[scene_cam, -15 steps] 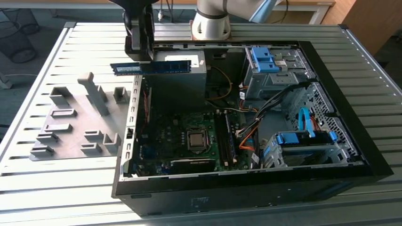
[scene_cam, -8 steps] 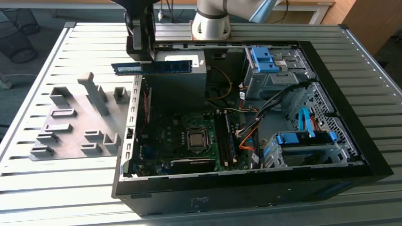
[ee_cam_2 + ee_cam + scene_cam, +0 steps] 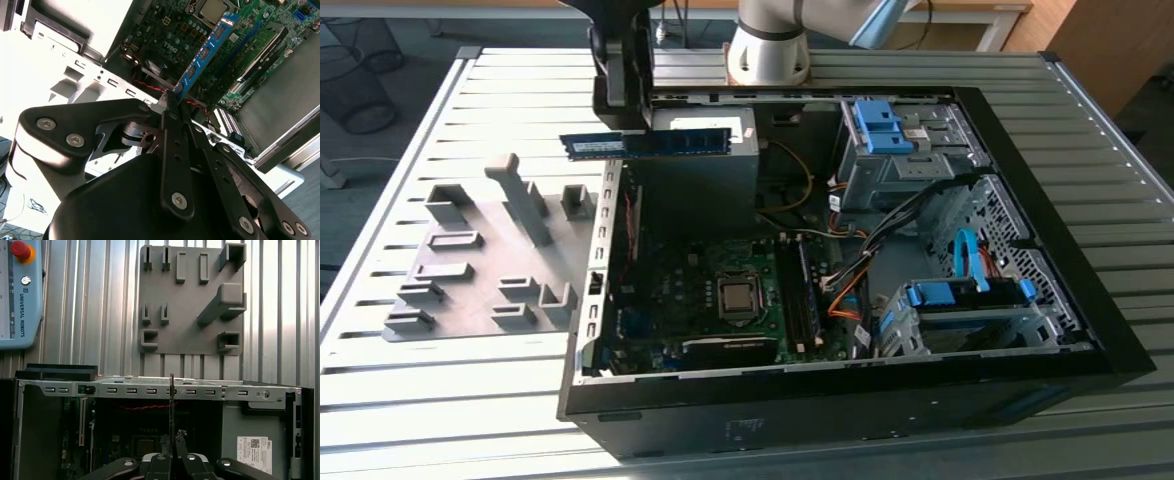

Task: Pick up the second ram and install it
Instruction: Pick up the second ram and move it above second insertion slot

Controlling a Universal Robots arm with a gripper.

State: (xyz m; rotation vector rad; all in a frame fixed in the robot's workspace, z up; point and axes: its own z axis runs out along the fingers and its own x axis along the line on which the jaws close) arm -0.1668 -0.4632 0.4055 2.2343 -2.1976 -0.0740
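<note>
Your gripper (image 3: pixel 623 125) is clamped on the second ram (image 3: pixel 647 143), held in the air over the far corner of the open case (image 3: pixel 854 400); long axis level, looks crosswise to the memory slots (image 3: pixel 798 295); slots sit lower, toward the exterior view's right.

So: tray (image 3: pixel 480 278) on the table (image 3: pixel 454 400), exterior view's left of the case (image 3: pixel 854 405); second ram (image 3: pixel 647 143) up over the case.
</note>
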